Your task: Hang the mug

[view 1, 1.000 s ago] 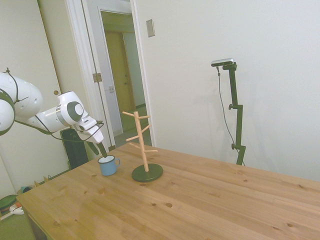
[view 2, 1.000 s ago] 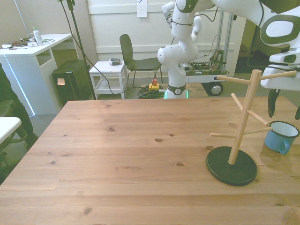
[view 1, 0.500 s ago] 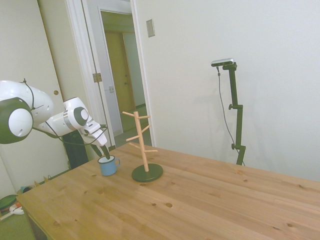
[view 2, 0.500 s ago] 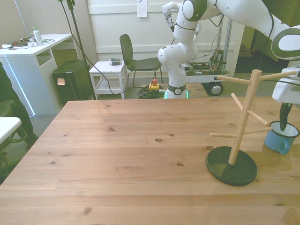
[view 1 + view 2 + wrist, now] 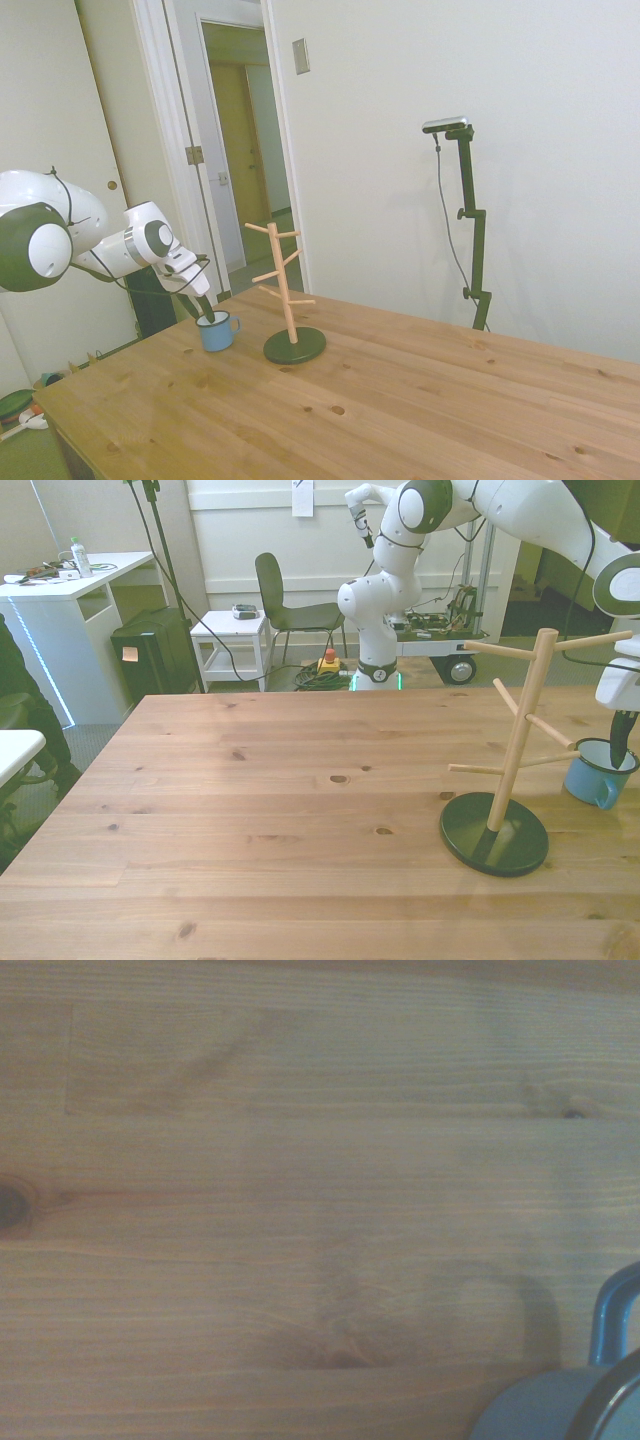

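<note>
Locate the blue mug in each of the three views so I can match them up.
Side view: mug stands on the table, left of the wooden mug tree, under the hand.
Front view: mug near the front view's right edge, just right of the tree.
Wrist view: only part of the rim and handle shows, in a corner.
Shared landmark: the mug tree, in the side and front views.
</note>
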Robot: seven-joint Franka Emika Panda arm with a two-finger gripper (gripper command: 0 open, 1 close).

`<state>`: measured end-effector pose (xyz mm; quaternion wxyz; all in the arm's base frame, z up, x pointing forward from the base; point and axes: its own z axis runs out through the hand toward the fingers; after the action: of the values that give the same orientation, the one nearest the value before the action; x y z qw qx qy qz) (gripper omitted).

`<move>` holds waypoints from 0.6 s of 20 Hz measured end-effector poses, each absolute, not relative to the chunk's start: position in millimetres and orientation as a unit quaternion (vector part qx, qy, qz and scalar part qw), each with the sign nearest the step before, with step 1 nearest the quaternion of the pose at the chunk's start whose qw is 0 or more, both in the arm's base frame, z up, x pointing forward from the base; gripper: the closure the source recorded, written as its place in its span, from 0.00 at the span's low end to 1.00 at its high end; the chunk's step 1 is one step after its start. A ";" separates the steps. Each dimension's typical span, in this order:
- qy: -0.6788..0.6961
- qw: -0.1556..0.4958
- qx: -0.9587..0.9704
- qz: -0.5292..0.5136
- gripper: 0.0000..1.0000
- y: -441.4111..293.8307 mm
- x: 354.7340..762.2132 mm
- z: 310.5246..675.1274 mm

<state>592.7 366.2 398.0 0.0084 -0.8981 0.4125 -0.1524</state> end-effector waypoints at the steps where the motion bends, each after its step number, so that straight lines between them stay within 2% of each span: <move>1: 0.413 0.009 -0.898 -0.153 1.00 366.1 592.7 398.4; 7: 0.420 0.008 -0.894 -0.156 1.00 355.8 594.6 404.5; 12: 0.419 0.006 -0.895 -0.153 1.00 351.0 592.5 390.9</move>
<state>592.5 351.0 390.9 0.0064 -0.8949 0.4190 -0.1533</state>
